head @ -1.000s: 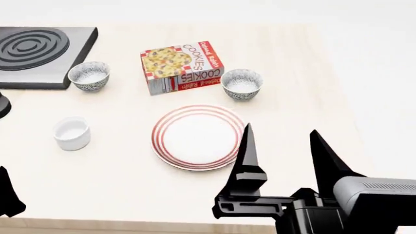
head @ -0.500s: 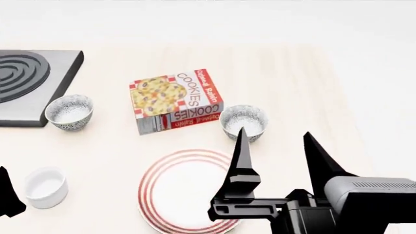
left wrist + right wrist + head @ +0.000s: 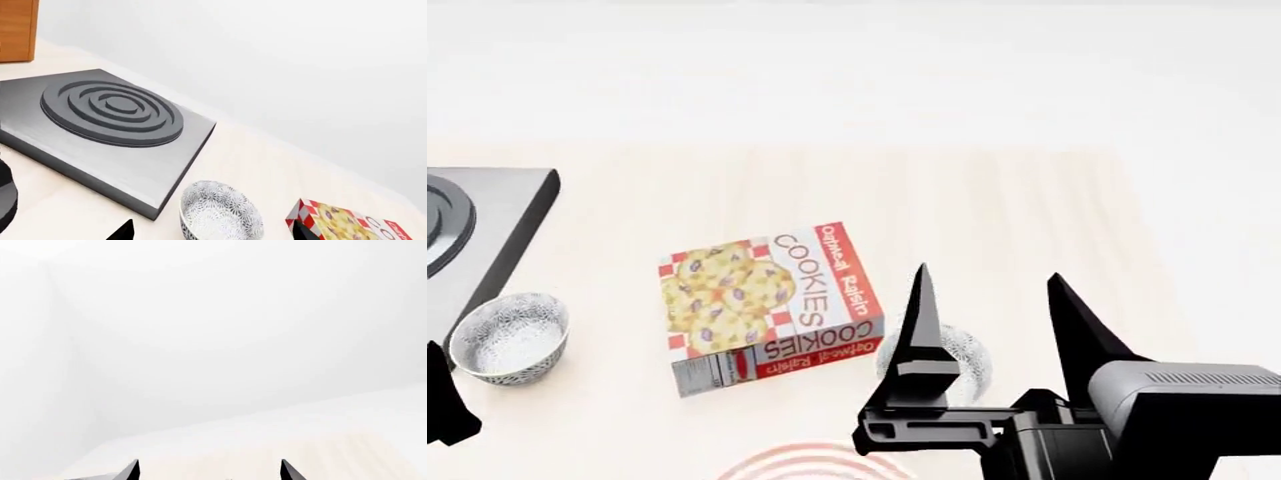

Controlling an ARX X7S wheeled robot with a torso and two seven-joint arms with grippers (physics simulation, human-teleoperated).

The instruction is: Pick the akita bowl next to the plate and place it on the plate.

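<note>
Two black fingers of my right gripper (image 3: 994,330) stand spread wide and empty nearest to me in the head view, tips raised above the bench. Just below them, at the picture's lower edge, only a sliver of the wide white plate with red rings (image 3: 814,466) shows. Behind my left finger sits the small grey-patterned akita bowl with a white inside (image 3: 964,352), partly hidden, just beside the plate and touching or nearly touching the red-and-white cardboard cookie box (image 3: 767,305). I judge this the bowl to take. To do it well, I should lower the gripper so one finger drops inside the rim and the other outside on the side away from the box, then close gently. Further left, a second bowl of the same pattern (image 3: 510,336) rests by the grey stove plate (image 3: 501,235); my left gripper (image 3: 210,232) hangs over it, jaws apart. The pale wooden bench (image 3: 1014,220) runs on beyond.
</note>
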